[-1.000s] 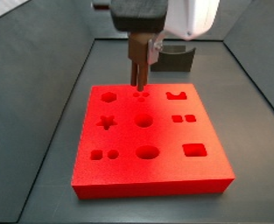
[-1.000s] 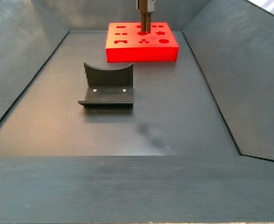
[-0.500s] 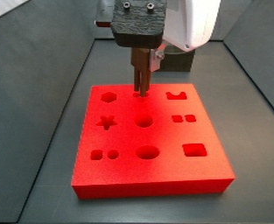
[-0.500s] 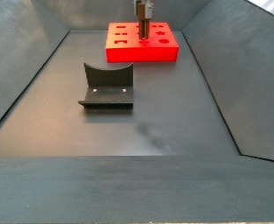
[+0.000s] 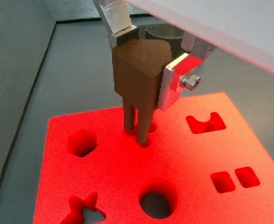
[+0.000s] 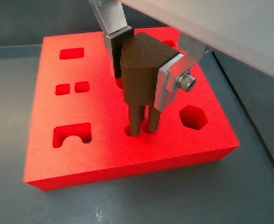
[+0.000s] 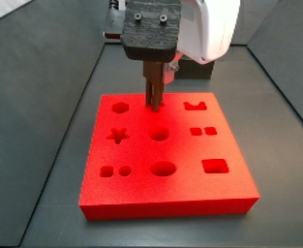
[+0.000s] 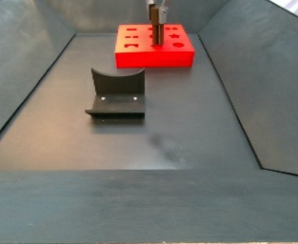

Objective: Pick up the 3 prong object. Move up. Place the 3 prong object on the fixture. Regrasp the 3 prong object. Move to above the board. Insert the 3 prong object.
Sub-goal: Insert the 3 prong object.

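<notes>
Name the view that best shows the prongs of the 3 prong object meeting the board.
A wrist view: the 3 prong object, clamped in the gripper, shows its prongs right at the board holes up close. The other wrist view shows this almost as clearly. In a side view it is small; in the far one it is tiny.

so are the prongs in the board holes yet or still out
Still out. The peg, upright in the claw, has its prongs just at the board holes in both wrist views.

Dark grey floor of the bin has just two things sitting on it, the red board at the far end, where the gripper hangs over it, and the fixture well apart from it, mid-floor.
</notes>
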